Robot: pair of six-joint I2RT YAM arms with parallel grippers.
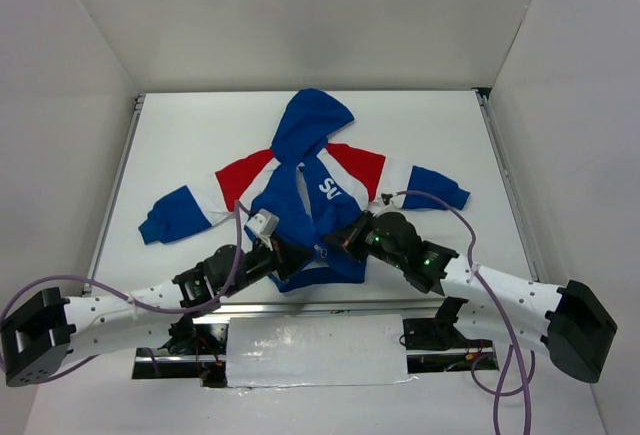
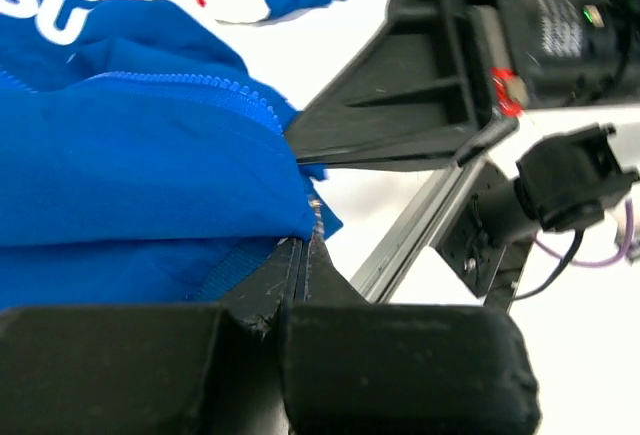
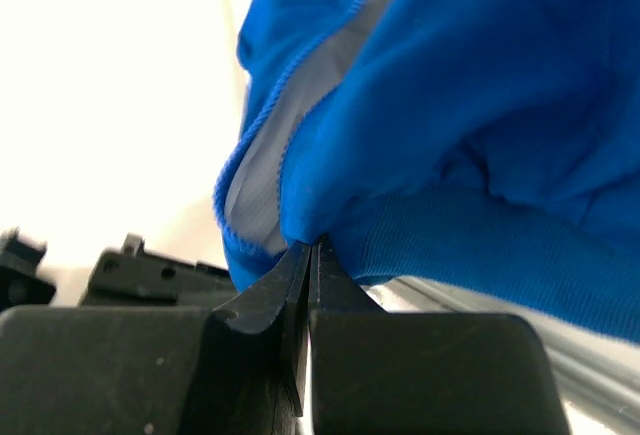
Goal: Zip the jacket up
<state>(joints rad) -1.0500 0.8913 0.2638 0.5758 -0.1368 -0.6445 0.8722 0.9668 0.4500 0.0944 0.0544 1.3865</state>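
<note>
Two arms angle inward, left end effector [image 2: 303, 247] and right end effector [image 3: 312, 248] clamped on the jacket [image 1: 305, 130] hem

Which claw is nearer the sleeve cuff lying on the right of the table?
Right. The right claw grips the hem well inward of that cuff; the left claw grips the hem farther left, away from it.

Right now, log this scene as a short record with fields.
jacket: spread on the table, hood on the far side, sleeves out
left tool: shut on the jacket's bottom edge
right tool: shut on the jacket's hem
zipper teeth: one row bare, not joined
slider: at the left tool's tips
</note>
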